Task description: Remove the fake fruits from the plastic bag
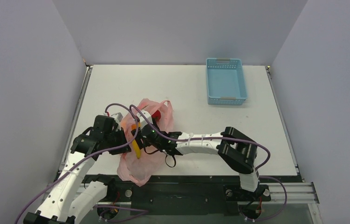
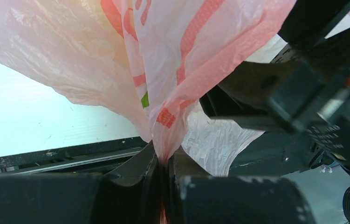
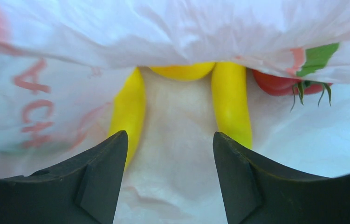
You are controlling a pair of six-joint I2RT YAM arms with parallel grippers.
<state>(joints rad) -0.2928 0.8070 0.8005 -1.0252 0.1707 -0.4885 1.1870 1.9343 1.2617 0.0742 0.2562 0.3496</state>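
At the near edge of the tabletop the plastic bag lies crumpled between the two arms, its near end over the front rail. The left claw is clamped tight on a gathered fold of the bag's pink film, which fans up and away from the fingertips. The right claw sits inside the bag with its fingers spread wide, gripping nothing. Just beyond its tips lie two yellow bananas, one ahead of each finger. An orange-yellow mango-like fruit shows between their far ends, and a red tomato lies to the right, half under film. Far off at the back right stands a light-blue basket.
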